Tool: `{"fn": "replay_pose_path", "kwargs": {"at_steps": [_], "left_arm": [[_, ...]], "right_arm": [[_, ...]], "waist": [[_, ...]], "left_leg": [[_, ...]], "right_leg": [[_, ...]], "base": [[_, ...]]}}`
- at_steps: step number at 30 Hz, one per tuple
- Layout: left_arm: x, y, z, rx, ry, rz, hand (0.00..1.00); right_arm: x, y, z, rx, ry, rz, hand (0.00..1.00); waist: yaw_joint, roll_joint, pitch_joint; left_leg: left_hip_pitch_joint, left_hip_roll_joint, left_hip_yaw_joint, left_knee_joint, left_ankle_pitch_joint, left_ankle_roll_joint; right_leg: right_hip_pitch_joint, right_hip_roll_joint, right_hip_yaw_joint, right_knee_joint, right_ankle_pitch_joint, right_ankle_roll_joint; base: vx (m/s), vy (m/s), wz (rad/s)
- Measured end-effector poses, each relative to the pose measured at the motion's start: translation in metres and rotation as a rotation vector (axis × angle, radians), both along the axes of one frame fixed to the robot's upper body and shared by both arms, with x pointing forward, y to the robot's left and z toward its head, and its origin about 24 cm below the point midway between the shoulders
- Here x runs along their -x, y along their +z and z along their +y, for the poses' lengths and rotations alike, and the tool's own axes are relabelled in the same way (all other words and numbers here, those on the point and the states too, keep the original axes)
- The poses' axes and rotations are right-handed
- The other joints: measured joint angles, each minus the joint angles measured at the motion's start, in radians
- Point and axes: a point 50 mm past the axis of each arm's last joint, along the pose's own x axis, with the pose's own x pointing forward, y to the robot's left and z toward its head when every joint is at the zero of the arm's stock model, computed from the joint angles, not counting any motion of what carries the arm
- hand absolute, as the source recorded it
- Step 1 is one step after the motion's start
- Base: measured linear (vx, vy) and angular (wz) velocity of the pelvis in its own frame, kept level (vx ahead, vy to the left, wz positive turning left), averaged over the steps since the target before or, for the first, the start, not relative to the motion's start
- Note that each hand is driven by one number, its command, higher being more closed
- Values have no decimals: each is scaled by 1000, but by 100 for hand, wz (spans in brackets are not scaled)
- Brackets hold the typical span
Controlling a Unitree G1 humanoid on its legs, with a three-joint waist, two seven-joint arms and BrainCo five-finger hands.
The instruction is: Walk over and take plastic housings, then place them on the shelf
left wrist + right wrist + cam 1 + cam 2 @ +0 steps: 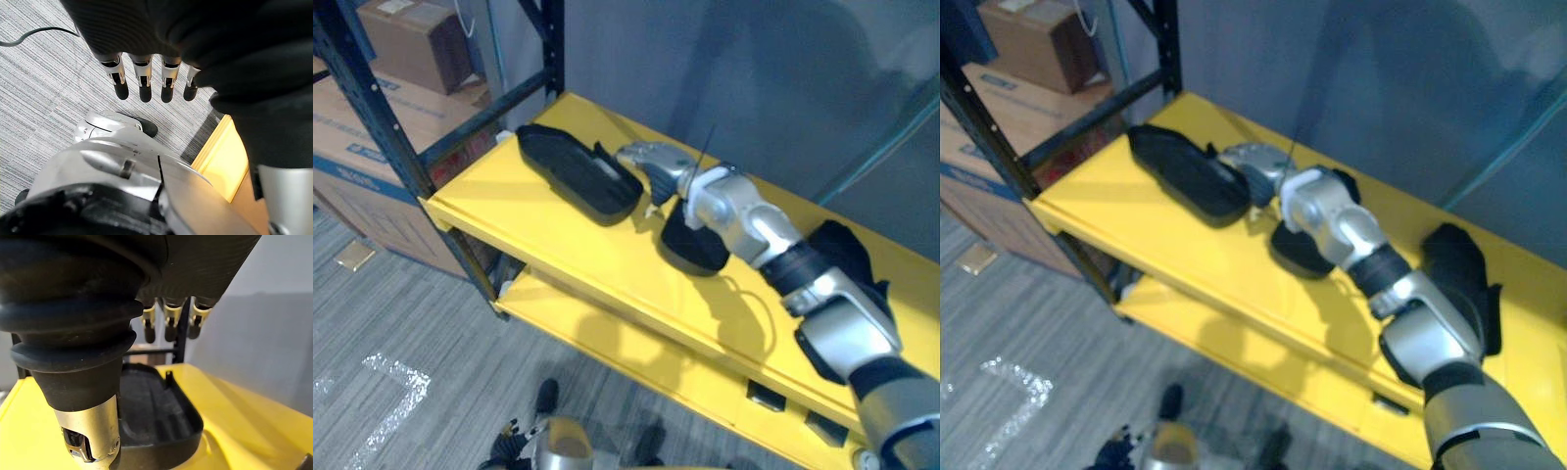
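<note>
Three black plastic housings lie on the yellow shelf (509, 211): a long one (576, 171) at the left, a rounder one (690, 245) in the middle, and a third (1459, 274) at the right. My right hand (651, 159) reaches in from the lower right and hovers between the left and middle housings, open, holding nothing. In the right wrist view its straight fingers (171, 325) point over the left housing (151, 416), which lies hollow side up. My left hand (144, 81) hangs over the carpet, open and empty.
A dark blue rack upright (372, 108) stands at the shelf's left corner, with cardboard boxes (362, 147) behind it. A lower yellow shelf (636, 343) juts out below. A grey wall (754, 78) backs the shelf. Grey carpet (411, 333) covers the floor.
</note>
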Motion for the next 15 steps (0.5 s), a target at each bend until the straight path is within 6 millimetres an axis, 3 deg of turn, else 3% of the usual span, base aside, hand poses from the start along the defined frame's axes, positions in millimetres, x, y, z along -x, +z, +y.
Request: {"fn": "replay_pose_path", "kwargs": {"at_steps": [15], "left_arm": [[-9,3,1,5,4,-14,0]], "right_arm": [[-15,-16,-29,-5,-92,87,0]], "waist": [[30,9,6]], "left_leg": [[-51,-3,-23,0,7,5]], "right_leg": [[-40,0,-19,8,1,0]], "base": [[-15,3,3]]}}
